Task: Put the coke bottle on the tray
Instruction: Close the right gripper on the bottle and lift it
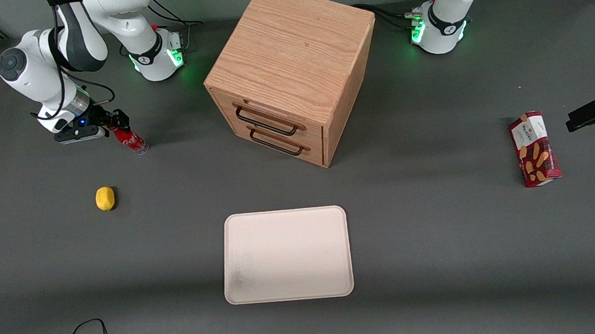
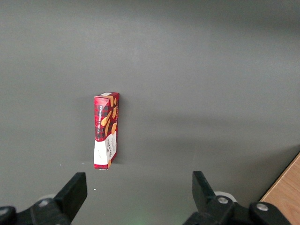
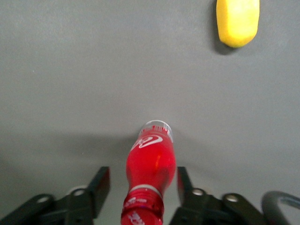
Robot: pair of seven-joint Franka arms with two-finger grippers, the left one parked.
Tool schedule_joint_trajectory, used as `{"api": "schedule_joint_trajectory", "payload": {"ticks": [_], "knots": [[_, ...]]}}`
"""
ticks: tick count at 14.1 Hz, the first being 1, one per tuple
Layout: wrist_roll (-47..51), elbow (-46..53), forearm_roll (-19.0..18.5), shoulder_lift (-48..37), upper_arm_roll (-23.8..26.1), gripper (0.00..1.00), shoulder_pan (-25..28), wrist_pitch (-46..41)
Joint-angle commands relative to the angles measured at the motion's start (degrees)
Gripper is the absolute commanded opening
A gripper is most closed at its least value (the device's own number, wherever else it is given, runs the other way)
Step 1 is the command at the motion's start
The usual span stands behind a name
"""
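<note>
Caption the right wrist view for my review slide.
Gripper open, fingers either side of the bottle; lemon lies apart on the table.

My gripper [image 1: 115, 122] at working arm's end of table [image 1: 439, 241], around coke bottle [image 1: 131, 140]; lemon [image 1: 105, 198] nearer camera; tray [image 1: 286, 254] in front of cabinet [image 1: 291, 73].

a robotics lab bench: grey-matted table [image 1: 440, 262] with bolted arm bases, trailing cables; the gripper [image 1: 112, 122] holds its fingers [image 3: 99, 183] apart, flanking the coke bottle [image 3: 151, 164].
</note>
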Motion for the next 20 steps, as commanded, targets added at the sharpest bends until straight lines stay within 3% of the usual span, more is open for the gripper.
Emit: {"api": "schedule_joint_trajectory", "payload": {"ticks": [1,4,5,10,20], "knots": [[0.91,-2.69,-0.27,-3.42,-0.55,0.32,0.12,-0.74],[0.91,-1.9,-0.28,-3.42,-0.55,0.08,0.03,-1.96],[1.0,-0.85,-0.28,-3.34,-0.55,0.06,0.03,-3.1],[1.09,10.03,-0.36,-3.86,-0.38,0.06,0.03,-15.83],[3.02,41.15,-0.28,-2.46,0.94,0.03,0.56,-41.33]]}}
